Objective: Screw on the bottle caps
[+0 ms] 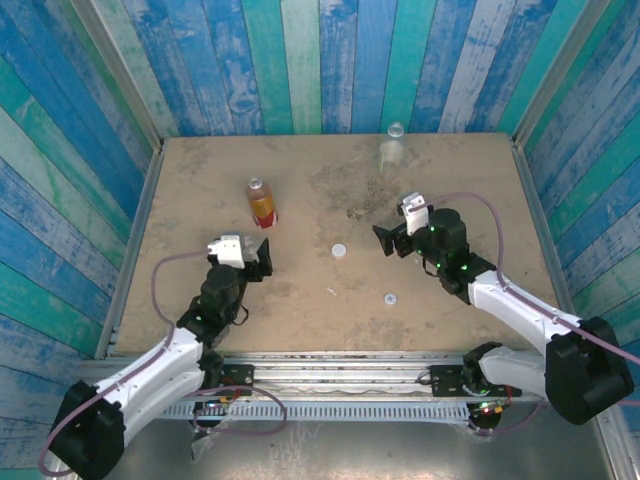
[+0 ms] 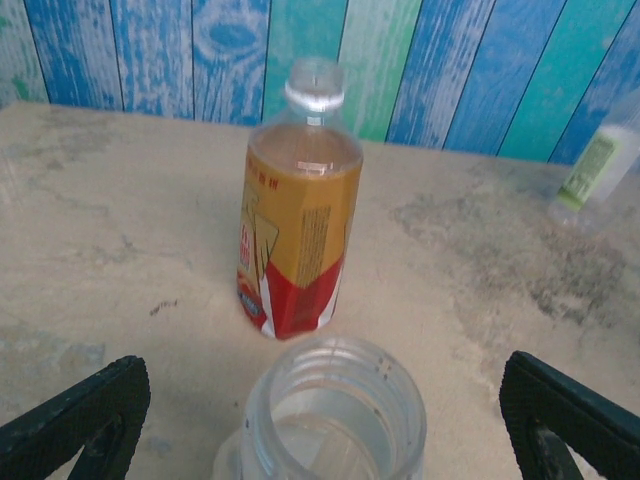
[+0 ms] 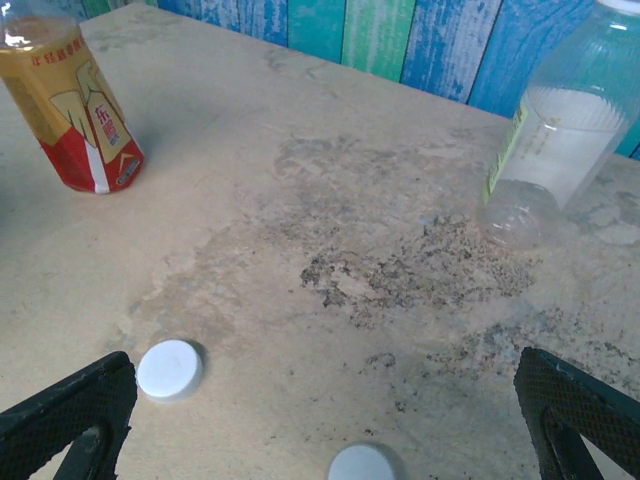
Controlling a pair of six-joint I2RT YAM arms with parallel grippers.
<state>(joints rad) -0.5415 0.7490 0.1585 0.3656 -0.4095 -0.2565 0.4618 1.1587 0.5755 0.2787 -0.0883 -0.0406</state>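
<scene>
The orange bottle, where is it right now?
In the top view, the orange bottle stands upright on the left side of the table, just beyond the open left gripper.

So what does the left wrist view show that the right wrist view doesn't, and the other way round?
Left wrist, not right wrist: the open mouth of a clear bottle, uncapped, close up at the bottom edge. Right wrist, not left wrist: a white cap lying loose on the table, and a second cap cut off by the bottom edge. Both: the orange-amber bottle and the green-labelled bottle, standing apart.
</scene>
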